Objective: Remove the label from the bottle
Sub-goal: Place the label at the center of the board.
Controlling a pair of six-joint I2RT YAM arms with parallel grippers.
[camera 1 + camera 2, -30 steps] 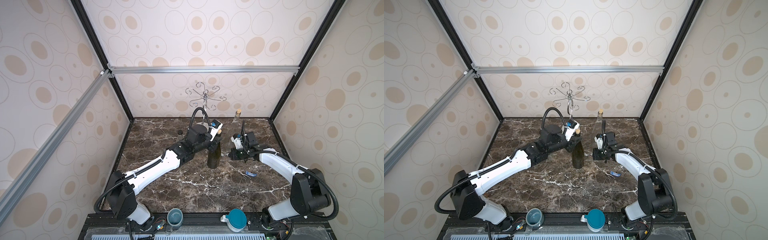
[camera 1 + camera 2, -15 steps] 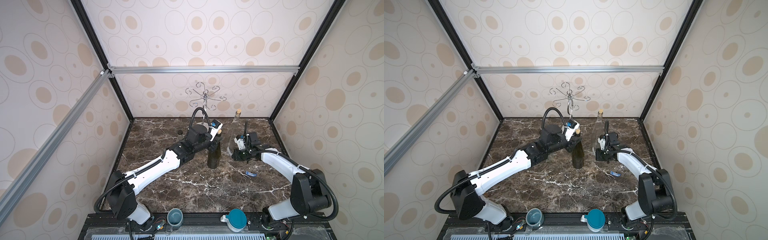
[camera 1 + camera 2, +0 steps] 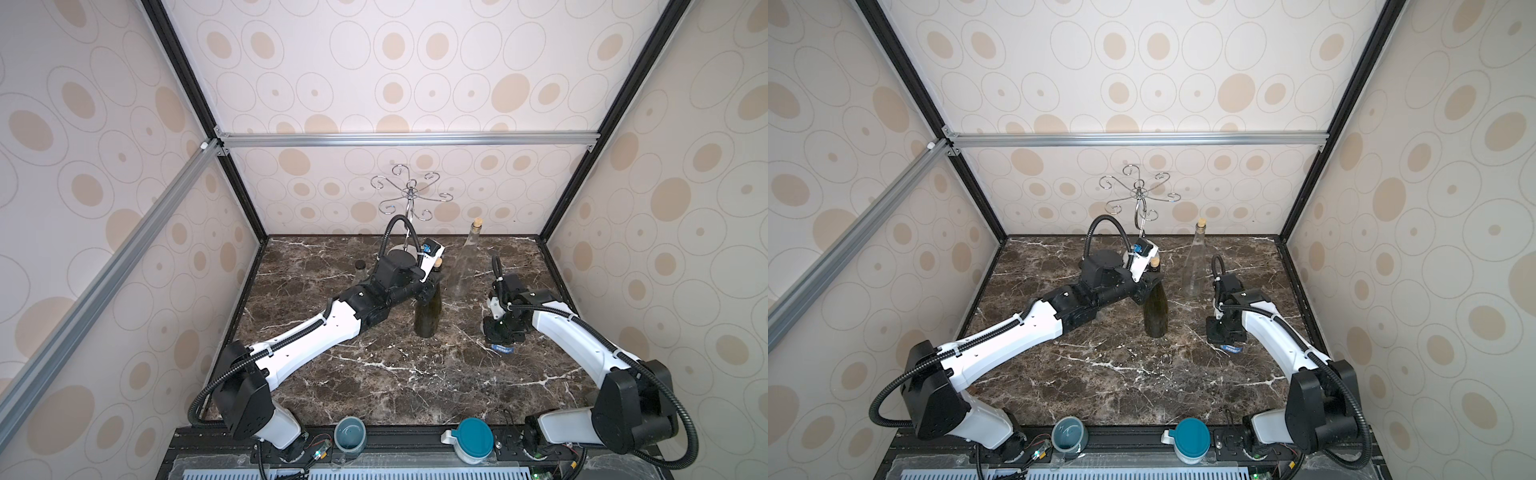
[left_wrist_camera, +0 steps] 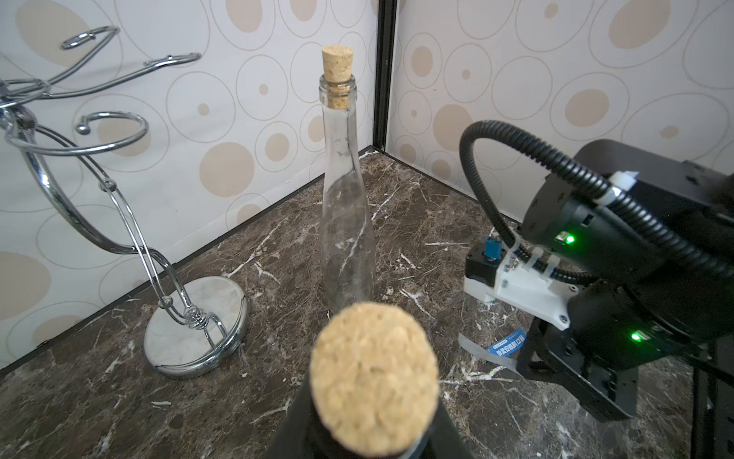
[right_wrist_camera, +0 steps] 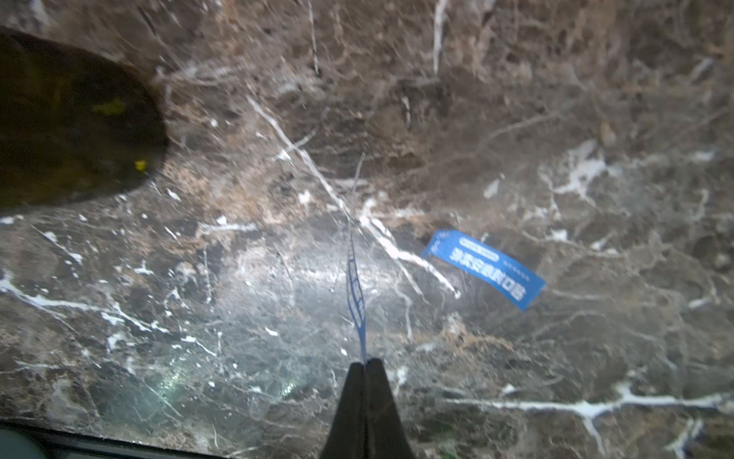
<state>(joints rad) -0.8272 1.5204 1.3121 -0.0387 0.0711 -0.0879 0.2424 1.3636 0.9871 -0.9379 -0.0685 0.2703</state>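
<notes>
The surface [image 3: 374, 374] is polished brown stone, marble-like, with white veins and a soft gloss. The dark green bottle [image 3: 426, 316] is smooth, glossy glass, stopped with a rough, grainy cork [image 4: 373, 377]. Behind it to the right, the clear bottle [image 4: 347, 238] is transparent glass with a paler cork [image 4: 337, 71]. Behind the dark green bottle, the wire rack [image 4: 178, 314] is mirror-bright chromed metal. To that bottle's right lies a blue label [image 5: 482, 268], thin printed paper or film with a slight sheen. The right claw [image 5: 367, 363], matt black plastic, pinches a blue strip [image 5: 356, 294] of similar stuff. Around it all, the walls [image 3: 415, 62] look like matt paper.
</notes>
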